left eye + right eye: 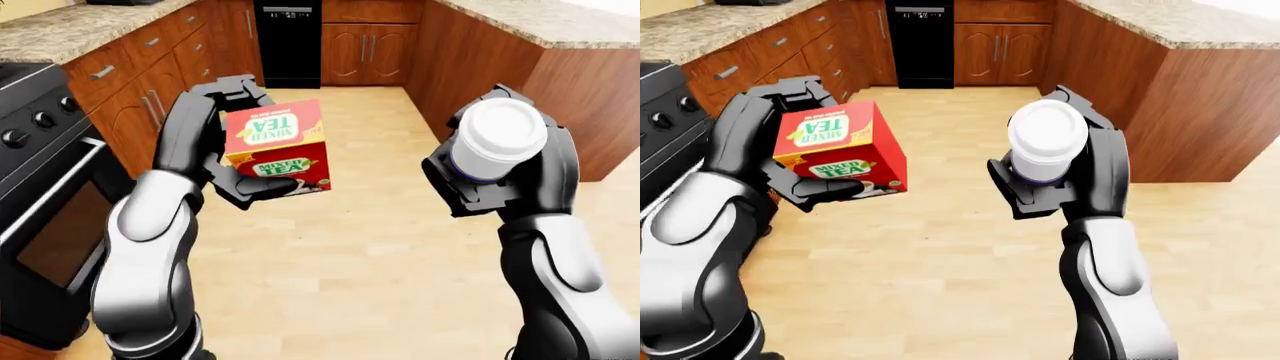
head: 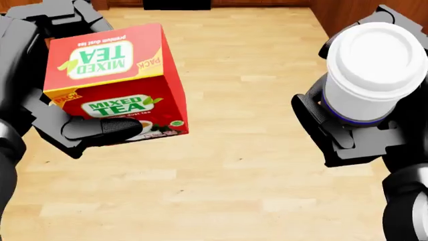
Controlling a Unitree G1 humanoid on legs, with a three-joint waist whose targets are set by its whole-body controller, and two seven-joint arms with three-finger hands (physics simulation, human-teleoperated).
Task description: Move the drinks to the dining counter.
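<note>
A red Mixed Tea box [image 2: 114, 85] sits tilted in my left hand [image 2: 74, 128], whose fingers are shut round its sides and bottom edge. At the right of the head view, my right hand [image 2: 347, 135] is shut on a white lidded paper cup [image 2: 371, 68] with a blue band, held upright. Both are carried above a pale wood floor [image 2: 234, 165]. The same box [image 1: 275, 146] and cup [image 1: 490, 139] show in the left-eye view at chest height.
A kitchen aisle lies ahead: wooden cabinets with a granite top [image 1: 120, 45] and a black stove [image 1: 35, 172] on the left, a black dishwasher [image 1: 288, 41] at the top, a granite-topped wooden counter [image 1: 520, 67] on the right.
</note>
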